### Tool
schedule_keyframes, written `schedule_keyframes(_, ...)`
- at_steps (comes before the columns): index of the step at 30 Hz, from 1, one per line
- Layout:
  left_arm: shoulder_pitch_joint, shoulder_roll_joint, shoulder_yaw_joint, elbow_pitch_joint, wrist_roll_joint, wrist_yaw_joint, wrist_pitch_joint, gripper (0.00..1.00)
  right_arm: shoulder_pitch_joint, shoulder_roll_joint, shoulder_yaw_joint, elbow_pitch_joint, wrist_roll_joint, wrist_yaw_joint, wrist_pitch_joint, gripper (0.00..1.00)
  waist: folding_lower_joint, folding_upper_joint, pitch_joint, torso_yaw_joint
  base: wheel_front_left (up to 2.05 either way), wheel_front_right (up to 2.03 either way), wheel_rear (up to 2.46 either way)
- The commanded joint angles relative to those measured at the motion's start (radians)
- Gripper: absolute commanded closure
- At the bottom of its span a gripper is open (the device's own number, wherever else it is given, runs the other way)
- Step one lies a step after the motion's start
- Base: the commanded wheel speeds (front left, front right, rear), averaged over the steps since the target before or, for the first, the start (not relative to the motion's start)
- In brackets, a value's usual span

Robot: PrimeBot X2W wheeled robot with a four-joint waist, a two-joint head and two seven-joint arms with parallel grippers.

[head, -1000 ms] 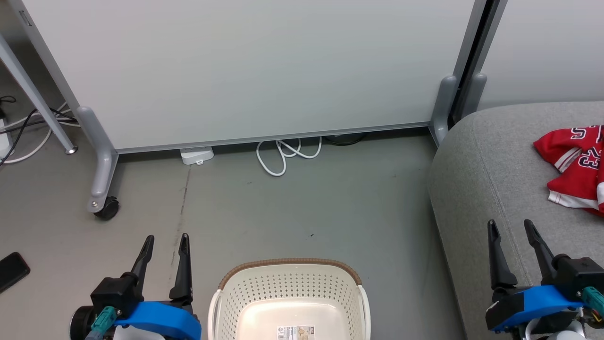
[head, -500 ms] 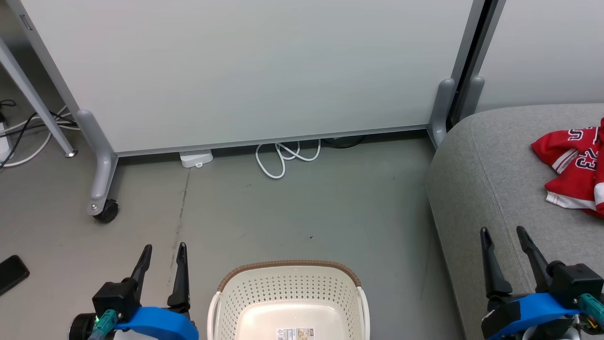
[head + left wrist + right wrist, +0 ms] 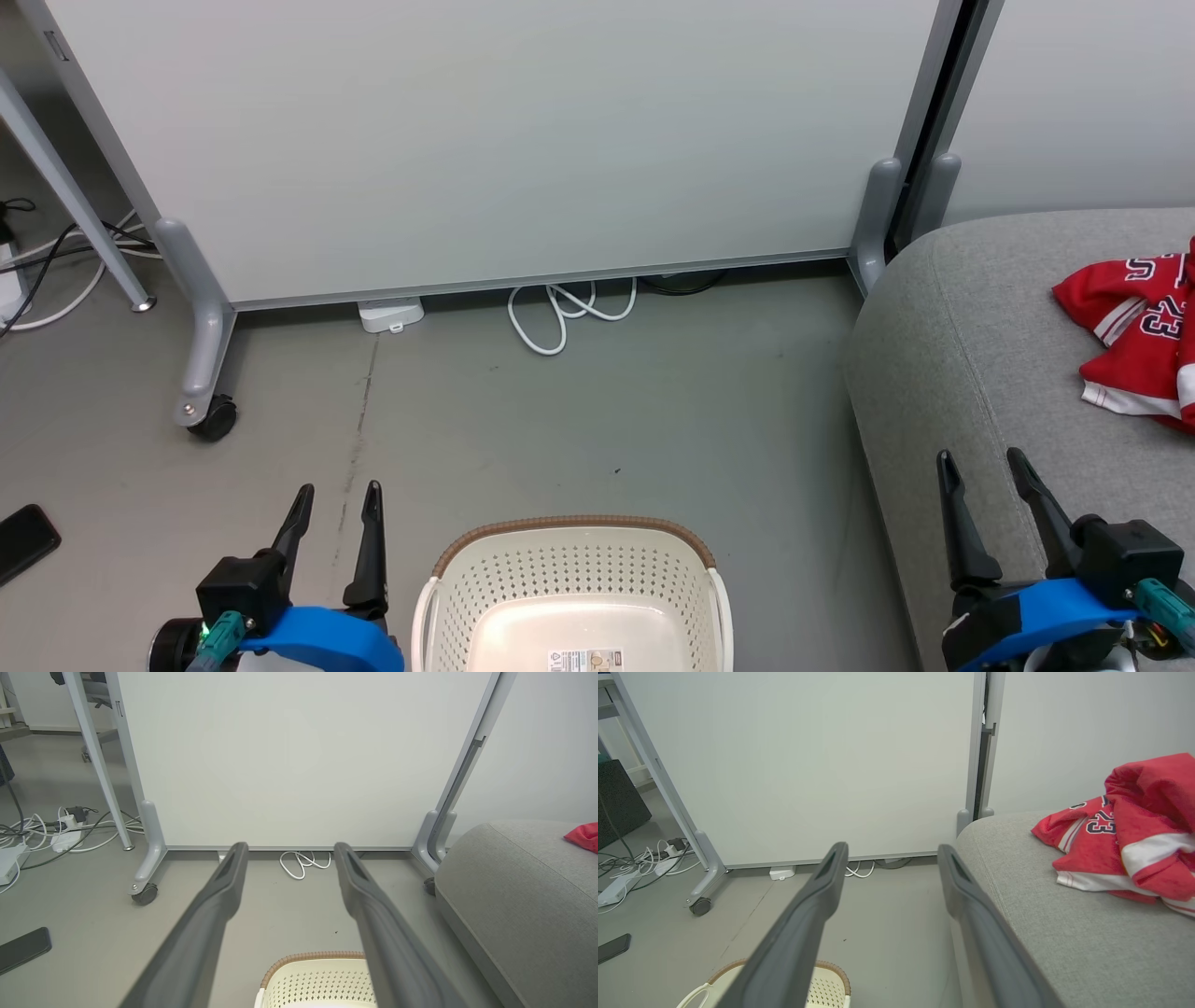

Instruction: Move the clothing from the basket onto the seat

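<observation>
Red clothing [image 3: 1134,341] on the seat [image 3: 962,364], partly past the right edge

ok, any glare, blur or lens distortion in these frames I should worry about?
Head view: even soft light, no glare, basket perforations crisp. Left wrist view: wide-angle lean in the panel post; the left claw looks soft toward the bottom edge. Right wrist view: same lean; clothing numbers legible.
</observation>
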Motion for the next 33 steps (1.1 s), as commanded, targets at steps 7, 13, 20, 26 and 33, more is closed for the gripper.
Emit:
schedule_keyframes(7, 0.0, 0.0, -0.001, -0.003, -0.003, 0.0, 0.0, 1.0, 0.002, 0.0, 0.01, -0.012, 0.001, 0.0, 0.004, 1.0, 0.0, -0.0001, 0.002, 0.001, 0.0, 0.0, 0.0)
schedule_keyframes(13, 0.041, -0.013, 0.004, 0.037, -0.023, 0.0, 0.013, 1.0, 0.012, 0.005, 0.006, 0.042, 0.02, 0.0, 0.011, 1.0, 0.0, -0.0001, 0.002, 0.001, 0.0, 0.0, 0.0)
schedule_keyframes(20, 0.033, -0.016, 0.023, 0.017, -0.137, 0.0, 0.045, 1.0, 0.001, 0.004, 0.001, 0.046, 0.144, 0.0, 0.036, 1.0, 0.0, -0.0001, 0.003, -0.002, 0.0, 0.0, 0.0)
schedule_keyframes(26, 0.029, -0.019, 0.036, -0.005, -0.244, 0.0, 0.072, 1.0, -0.004, 0.004, 0.003, 0.043, 0.26, 0.0, 0.052, 1.0, 0.0, -0.0001, 0.003, -0.004, 0.0, 0.0, 0.0)
schedule_keyframes(33, 0.023, -0.021, 0.052, -0.027, -0.358, 0.0, 0.102, 1.0, -0.012, 0.003, 0.002, 0.042, 0.383, 0.0, 0.072, 1.0, 0.0, -0.0001, 0.003, -0.006, 0.0, 0.0, 0.0)
